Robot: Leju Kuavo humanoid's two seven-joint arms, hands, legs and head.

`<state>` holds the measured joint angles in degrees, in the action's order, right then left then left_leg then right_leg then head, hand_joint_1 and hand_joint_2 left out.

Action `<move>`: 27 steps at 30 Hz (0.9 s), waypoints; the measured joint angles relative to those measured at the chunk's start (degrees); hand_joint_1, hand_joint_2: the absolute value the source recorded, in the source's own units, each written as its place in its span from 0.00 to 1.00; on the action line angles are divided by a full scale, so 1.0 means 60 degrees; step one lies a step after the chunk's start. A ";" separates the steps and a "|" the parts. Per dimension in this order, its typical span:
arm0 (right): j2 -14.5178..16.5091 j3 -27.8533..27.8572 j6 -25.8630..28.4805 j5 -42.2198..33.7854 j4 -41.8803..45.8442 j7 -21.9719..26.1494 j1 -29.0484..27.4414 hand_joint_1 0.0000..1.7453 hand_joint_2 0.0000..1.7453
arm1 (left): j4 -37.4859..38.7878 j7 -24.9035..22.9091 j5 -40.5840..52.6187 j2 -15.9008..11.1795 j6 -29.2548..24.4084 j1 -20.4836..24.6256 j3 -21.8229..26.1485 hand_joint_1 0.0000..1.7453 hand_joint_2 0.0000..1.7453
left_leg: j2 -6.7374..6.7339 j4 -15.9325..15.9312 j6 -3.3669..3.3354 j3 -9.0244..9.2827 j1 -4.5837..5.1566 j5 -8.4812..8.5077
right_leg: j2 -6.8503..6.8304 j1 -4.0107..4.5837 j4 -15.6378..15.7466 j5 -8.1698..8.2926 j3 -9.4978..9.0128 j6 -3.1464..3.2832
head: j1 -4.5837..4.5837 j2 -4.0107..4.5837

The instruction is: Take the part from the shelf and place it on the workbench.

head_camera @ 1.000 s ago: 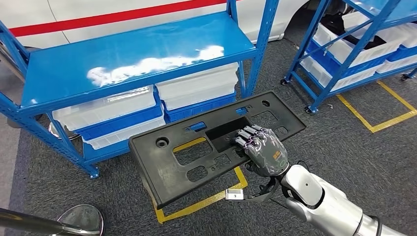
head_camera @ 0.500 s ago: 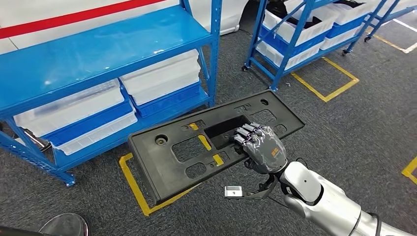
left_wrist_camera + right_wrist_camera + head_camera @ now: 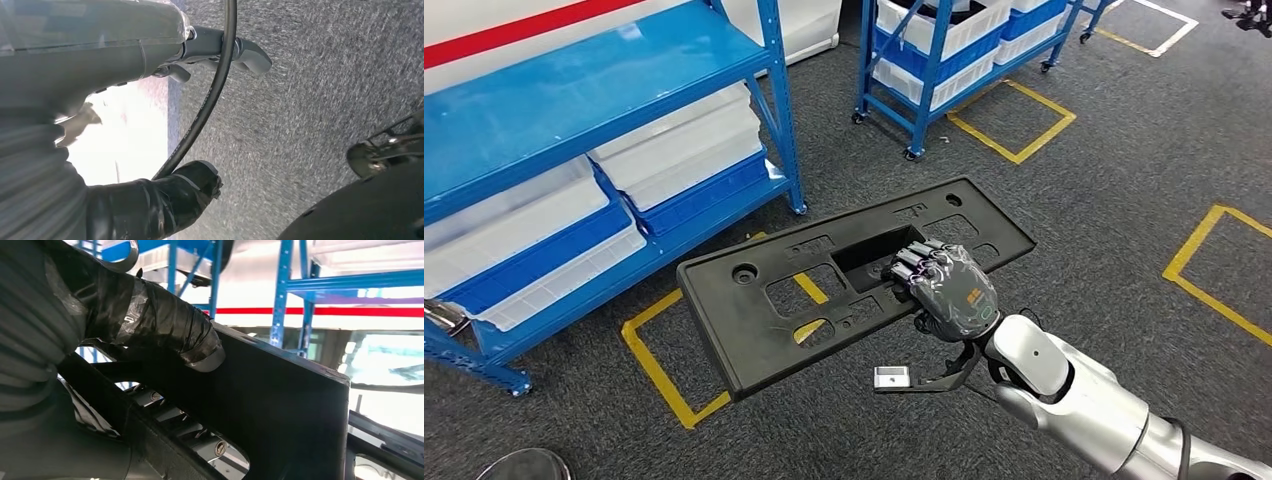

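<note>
We note the right hand (image 3: 944, 288) gripping the black part (image 3: 754, 320) over the floor; its orange marking is unreadable.

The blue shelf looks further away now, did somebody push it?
No. The whole picture slid left, so the robot turned right; the blue shelf stayed put. The right hand still grips the black part the same way, above the floor.
</note>
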<state>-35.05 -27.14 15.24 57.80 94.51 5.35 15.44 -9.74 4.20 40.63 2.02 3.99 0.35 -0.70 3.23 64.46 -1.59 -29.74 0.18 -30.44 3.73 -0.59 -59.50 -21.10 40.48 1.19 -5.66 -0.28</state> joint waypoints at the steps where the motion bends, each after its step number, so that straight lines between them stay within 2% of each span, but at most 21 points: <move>1: 0.0015 -0.0022 -0.0015 -0.0005 -0.0013 0.0003 0.0039 1.00 1.00 | -0.0001 0.0006 0.0000 -0.0016 0.0002 0.0002 0.0000 0.00 1.00 | 0.0181 -0.0690 -0.0052 0.0470 0.0034 -0.0155 | 0.0092 0.0000 0.0000 0.0110 0.0055 -0.0044 | -0.0001 0.0000; 2: 0.0031 -0.0044 -0.0037 -0.0011 -0.0027 0.0004 0.0079 1.00 1.00 | -0.0002 0.0011 0.0000 -0.0031 0.0004 0.0003 0.0000 0.00 1.00 | 0.0269 -0.1173 -0.0087 0.0775 0.0058 -0.0308 | 0.0190 -0.0007 0.0021 0.0221 0.0085 -0.0101 | -0.0001 0.0000; 3: 0.0042 -0.0066 -0.0064 -0.0018 -0.0047 0.0004 0.0112 1.00 1.00 | -0.0002 0.0016 -0.0001 -0.0031 0.0005 0.0007 0.0000 0.00 1.00 | 0.0203 -0.1425 -0.0101 0.0885 0.0072 -0.0356 | 0.0297 -0.0005 0.0068 0.0341 0.0102 -0.0164 | -0.0001 0.0000; 4: 0.0055 -0.0090 -0.0089 -0.0025 -0.0070 0.0007 0.0135 1.00 1.00 | -0.0002 0.0020 -0.0002 -0.0024 0.0008 0.0013 0.0000 0.00 1.00 | 0.0084 -0.1490 -0.0114 0.0877 0.0050 -0.0302 | 0.0353 -0.0018 0.0106 0.0431 0.0124 -0.0214 | -0.0003 0.0001; 5: 0.0062 -0.0116 -0.0117 -0.0031 -0.0096 0.0013 0.0170 1.00 1.00 | -0.0003 0.0027 -0.0004 -0.0017 0.0014 0.0018 0.0000 0.00 1.00 | -0.0046 -0.1538 -0.0161 0.0843 0.0027 -0.0199 | 0.0293 -0.0008 0.0064 0.0388 0.0174 -0.0251 | -0.0014 0.0002; 6: 0.0070 -0.0144 -0.0139 -0.0036 -0.0120 0.0018 0.0213 1.00 1.00 | -0.0004 0.0035 -0.0007 -0.0014 0.0019 0.0012 0.0000 0.00 1.00 | -0.0193 -0.1586 -0.0214 0.0796 0.0000 -0.0096 | 0.0137 0.0004 -0.0151 0.0190 0.0281 -0.0279 | -0.0019 0.0003; 7: 0.0087 -0.0175 -0.0158 -0.0039 -0.0147 0.0024 0.0266 1.00 1.00 | -0.0005 0.0040 -0.0010 -0.0010 0.0025 -0.0008 0.0000 0.00 1.00 | -0.0348 -0.1611 -0.0245 0.0728 -0.0021 -0.0003 | -0.0088 -0.0001 -0.0589 -0.0159 0.0455 -0.0300 | -0.0027 0.0004; 9: 0.0131 -0.0250 -0.0200 -0.0047 -0.0195 0.0026 0.0355 1.00 1.00 | -0.0005 0.0043 -0.0015 -0.0016 0.0027 -0.0058 0.0002 0.00 1.00 | -0.0651 -0.1575 -0.0267 0.0542 -0.0001 0.0103 | -0.0456 -0.0046 -0.1871 -0.0992 0.0856 -0.0380 | -0.0028 0.0004; 10: 0.0156 -0.0291 -0.0223 -0.0050 -0.0219 0.0026 0.0371 1.00 1.00 | -0.0005 0.0043 -0.0015 -0.0016 0.0027 -0.0073 0.0003 0.00 1.00 | -0.0791 -0.1539 -0.0241 0.0448 0.0003 0.0144 | -0.0541 -0.0091 -0.2362 -0.1249 0.0937 -0.0424 | -0.0031 0.0004; 11: 0.0175 -0.0335 -0.0242 -0.0053 -0.0246 0.0026 0.0377 1.00 1.00 | -0.0005 0.0043 -0.0015 -0.0015 0.0028 -0.0076 0.0003 0.00 1.00 | -0.0924 -0.1494 -0.0218 0.0368 -0.0002 0.0174 | -0.0595 -0.0137 -0.2528 -0.1338 0.0836 -0.0468 | -0.0029 0.0004; 12: 0.0190 -0.0373 -0.0260 -0.0056 -0.0273 0.0025 0.0389 1.00 1.00 | -0.0005 0.0045 -0.0024 -0.0014 0.0030 -0.0072 0.0003 0.00 1.00 | -0.1042 -0.1434 -0.0187 0.0295 -0.0016 0.0190 | -0.0644 -0.0179 -0.2313 -0.1272 0.0545 -0.0507 | -0.0031 0.0004; 14: 0.0213 -0.0421 -0.0277 -0.0061 -0.0310 0.0025 0.0434 1.00 1.00 | -0.0005 0.0053 -0.0045 -0.0013 0.0036 -0.0060 0.0002 0.00 1.00 | -0.1229 -0.1293 -0.0119 0.0182 -0.0049 0.0180 | -0.0804 -0.0235 -0.1295 -0.0968 -0.0293 -0.0567 | -0.0029 0.0004; 15: 0.0225 -0.0433 -0.0281 -0.0063 -0.0321 0.0025 0.0472 1.00 1.00 | -0.0005 0.0059 -0.0055 -0.0019 0.0037 -0.0054 0.0003 0.00 1.00 | -0.1303 -0.1225 -0.0074 0.0120 -0.0052 0.0159 | -0.0961 -0.0214 -0.0803 -0.0941 -0.0631 -0.0569 | -0.0032 0.0004; 16: 0.0237 -0.0444 -0.0284 -0.0064 -0.0330 0.0025 0.0507 1.00 1.00 | -0.0005 0.0064 -0.0057 -0.0026 0.0038 -0.0048 0.0003 0.00 1.00 | -0.1378 -0.1148 -0.0018 0.0075 -0.0037 0.0131 | -0.1068 -0.0184 -0.0476 -0.0935 -0.0821 -0.0536 | -0.0029 0.0004; 18: 0.0261 -0.0472 -0.0292 -0.0068 -0.0354 0.0025 0.0568 1.00 1.00 | -0.0005 0.0072 -0.0066 -0.0041 0.0045 -0.0035 0.0004 0.00 1.00 | -0.1512 -0.1065 0.0103 0.0025 -0.0001 0.0113 | -0.1129 -0.0096 -0.0254 -0.1012 -0.0888 -0.0402 | -0.0028 0.0003; 20: 0.0274 -0.0493 -0.0302 -0.0080 -0.0383 0.0026 0.0595 1.00 1.00 | -0.0006 0.0082 -0.0078 -0.0042 0.0054 -0.0005 0.0004 0.00 1.00 | -0.1627 -0.1058 0.0210 0.0037 0.0002 0.0117 | -0.0955 -0.0080 -0.0249 -0.0942 -0.0832 -0.0249 | -0.0026 0.0001; 21: 0.0280 -0.0501 -0.0307 -0.0086 -0.0392 0.0027 0.0612 1.00 1.00 | -0.0007 0.0089 -0.0083 -0.0042 0.0056 0.0008 0.0005 0.00 1.00 | -0.1544 -0.1008 0.0264 0.0018 -0.0017 0.0053 | -0.0881 -0.0088 -0.0216 -0.0906 -0.0821 -0.0176 | -0.0027 0.0002; 22: 0.0289 -0.0513 -0.0315 -0.0091 -0.0402 0.0028 0.0642 1.00 1.00 | -0.0008 0.0099 -0.0089 -0.0042 0.0063 0.0009 0.0005 0.00 1.00 | -0.1354 -0.0818 0.0310 -0.0065 -0.0042 -0.0111 | -0.0811 -0.0104 -0.0175 -0.0861 -0.0808 -0.0099 | -0.0025 0.0001; 24: 0.0327 -0.0555 -0.0342 -0.0099 -0.0418 0.0026 0.0723 1.00 1.00 | -0.0009 0.0116 -0.0107 -0.0042 0.0077 -0.0017 0.0009 0.00 1.00 | -0.0832 0.0110 0.0365 -0.0500 -0.0090 -0.0709 | -0.0661 -0.0105 -0.0127 -0.0779 -0.0751 0.0029 | -0.0025 0.0001; 26: 0.0377 -0.0617 -0.0389 -0.0118 -0.0448 0.0016 0.0773 1.00 1.00 | -0.0009 0.0125 -0.0136 -0.0045 0.0086 -0.0047 0.0017 0.00 1.00 | -0.0616 0.1281 0.0361 -0.1059 -0.0102 -0.1209 | -0.0462 -0.0056 -0.0130 -0.0713 -0.0656 0.0098 | -0.0025 0.0000; 27: 0.0393 -0.0649 -0.0412 -0.0132 -0.0463 0.0011 0.0776 1.00 1.00 | -0.0009 0.0126 -0.0149 -0.0046 0.0086 -0.0060 0.0022 0.00 1.00 | -0.0590 0.1539 0.0340 -0.1186 -0.0099 -0.1216 | -0.0351 -0.0029 -0.0136 -0.0683 -0.0617 0.0110 | -0.0025 0.0000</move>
<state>-32.69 -31.04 12.77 57.01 91.73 5.42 20.09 -9.79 4.95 39.74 1.74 4.50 -0.01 -0.57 -0.31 73.69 0.45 -36.85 -0.41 -37.73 1.62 -0.76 -60.32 -25.20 36.78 1.85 -5.80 -0.28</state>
